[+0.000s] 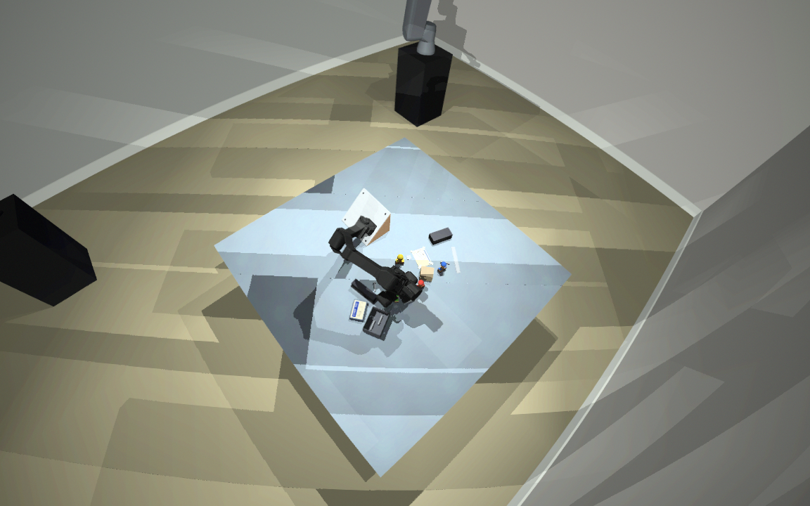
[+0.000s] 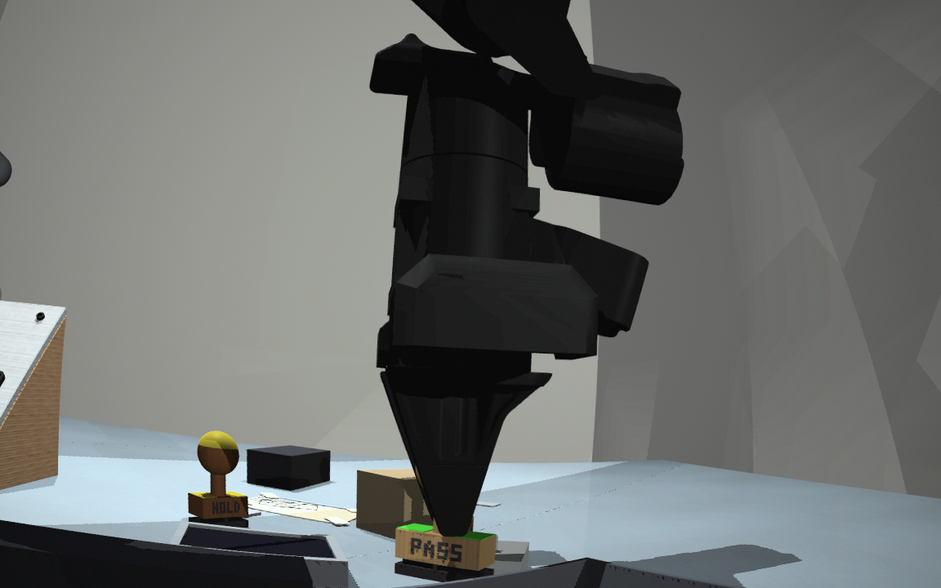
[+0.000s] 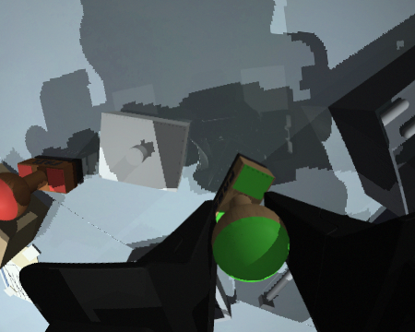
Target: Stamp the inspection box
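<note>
My gripper [image 2: 453, 527] [image 3: 239, 205] is shut on the handle of the PASS stamp [image 2: 435, 550] [image 3: 251, 249], below its green-topped ball. The stamp hangs upright a little above the bench, its dark underside showing. The card [image 1: 420, 256] [image 2: 323, 514] [image 3: 17, 277] lies flat left of the cardboard box in the exterior view; its inspection box is too small to make out. A dark, shallow pad with a light rim [image 2: 336, 552] lies left of the stamp in the exterior view. It looks like the ink pad and is mostly hidden by a finger in the wrist view.
A yellow HOLD stamp [image 1: 399, 258] [image 2: 218, 453], red stamp [image 3: 55, 177], blue stamp [image 1: 442, 266] and cardboard box [image 1: 426, 273] [image 2: 386, 504] stand around the card. A grey block with a peg [image 3: 124, 129] is beside my stamp. A black tray [image 3: 364, 143] and black block [image 1: 440, 235] are farther off.
</note>
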Robot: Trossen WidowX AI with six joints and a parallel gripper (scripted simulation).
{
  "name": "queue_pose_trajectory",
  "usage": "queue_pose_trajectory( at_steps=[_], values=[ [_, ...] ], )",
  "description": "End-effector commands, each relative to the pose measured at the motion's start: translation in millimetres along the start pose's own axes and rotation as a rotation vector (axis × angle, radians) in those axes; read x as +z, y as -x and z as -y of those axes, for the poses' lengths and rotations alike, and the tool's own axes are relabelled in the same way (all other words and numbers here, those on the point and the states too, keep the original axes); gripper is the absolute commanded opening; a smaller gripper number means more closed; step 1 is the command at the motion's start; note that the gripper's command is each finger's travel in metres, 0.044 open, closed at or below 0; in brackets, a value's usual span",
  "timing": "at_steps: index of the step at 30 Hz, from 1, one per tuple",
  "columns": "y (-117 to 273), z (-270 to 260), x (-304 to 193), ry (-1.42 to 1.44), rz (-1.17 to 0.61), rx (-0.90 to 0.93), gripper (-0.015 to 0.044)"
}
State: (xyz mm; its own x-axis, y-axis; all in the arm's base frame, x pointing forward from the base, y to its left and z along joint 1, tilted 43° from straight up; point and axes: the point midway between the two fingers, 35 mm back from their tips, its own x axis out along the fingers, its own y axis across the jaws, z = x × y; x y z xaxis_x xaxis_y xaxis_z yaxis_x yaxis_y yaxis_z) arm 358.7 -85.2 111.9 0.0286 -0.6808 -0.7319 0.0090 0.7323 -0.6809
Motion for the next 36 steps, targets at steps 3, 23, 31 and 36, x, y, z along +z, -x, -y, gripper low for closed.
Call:
queue_pose_trajectory(
  at_steps=[3, 23, 31, 36],
  values=[
    [2.9, -0.3, 0.0, -0.007, 0.0, 0.005, 0.0],
    [12.7, -0.4, 0.5, -0.007, 0.001, 0.008, 0.0],
    [16.6, -0.4, 0.6, -0.007, 0.001, 0.009, 0.0],
    [19.1, -0.4, 0.6, -0.007, 0.002, 0.01, 0.0]
  ],
)
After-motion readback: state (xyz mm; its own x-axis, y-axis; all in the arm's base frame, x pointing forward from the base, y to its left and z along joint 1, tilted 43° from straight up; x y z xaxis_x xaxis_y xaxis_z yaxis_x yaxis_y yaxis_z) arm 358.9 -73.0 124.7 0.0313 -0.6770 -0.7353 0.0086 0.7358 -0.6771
